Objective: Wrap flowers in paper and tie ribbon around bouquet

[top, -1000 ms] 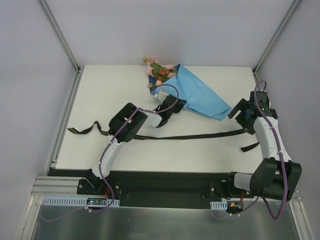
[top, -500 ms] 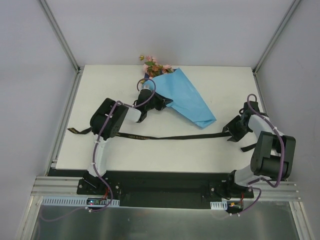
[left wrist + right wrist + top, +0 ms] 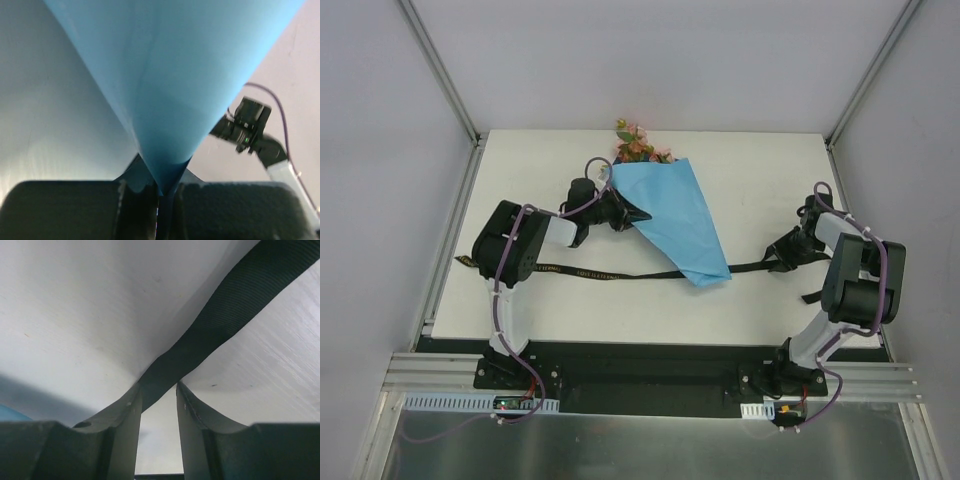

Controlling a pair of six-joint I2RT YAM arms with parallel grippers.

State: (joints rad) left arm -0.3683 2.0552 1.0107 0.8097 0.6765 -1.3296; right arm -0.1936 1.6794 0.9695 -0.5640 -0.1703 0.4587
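Light blue paper cone (image 3: 675,215) holds pink flowers (image 3: 638,145) — left pincer (image 3: 159,195) clamps its edge; right pincer (image 3: 157,390) stands half-open around the black ribbon (image 3: 225,315).

One bouquet (image 3: 675,215); one black ribbon (image 3: 610,273); two claws (image 3: 625,212) (image 3: 780,250); one table (image 3: 770,160)

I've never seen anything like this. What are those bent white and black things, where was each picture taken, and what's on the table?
Those are two robot arms, each ending in a two-finger gripper. The overhead view looks down on their white table; the two close-ups come from cameras on the wrists. The left gripper is pinched shut on the bouquet, a light blue paper cone with the flowers at its wide end. A black ribbon lies across the table, passing beneath the cone's tip. The right gripper has it between its fingers, which stand apart.
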